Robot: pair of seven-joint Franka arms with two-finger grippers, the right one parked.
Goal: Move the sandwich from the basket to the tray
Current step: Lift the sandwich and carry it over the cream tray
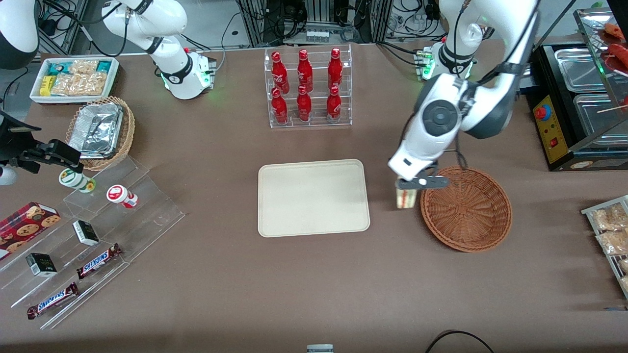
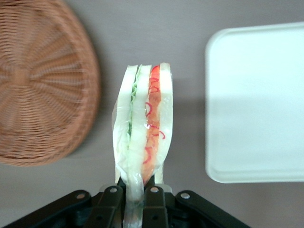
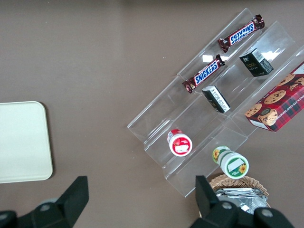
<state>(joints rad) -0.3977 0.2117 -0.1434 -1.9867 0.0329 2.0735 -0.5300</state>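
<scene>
Broadly, a brown table [image 1: 314, 294] is seen in the front view, cluttered at both ends and bare around the tray [image 1: 314, 197]. The gripper [image 1: 417, 185] is held between tray and basket [image 1: 466, 209], clamped on the sandwich [image 1: 406, 198], which is raised above the table just beside the basket's rim.

Only in the left wrist view are the sandwich's [image 2: 145, 128] red and green filling and the pinching fingers [image 2: 153, 202] shown; a strip of bare table is seen separating basket [image 2: 42, 85] and tray [image 2: 256, 104].

In the right wrist view, the tray's corner [image 3: 23, 142] and clear stepped shelves [image 3: 209, 109] are shown.
</scene>
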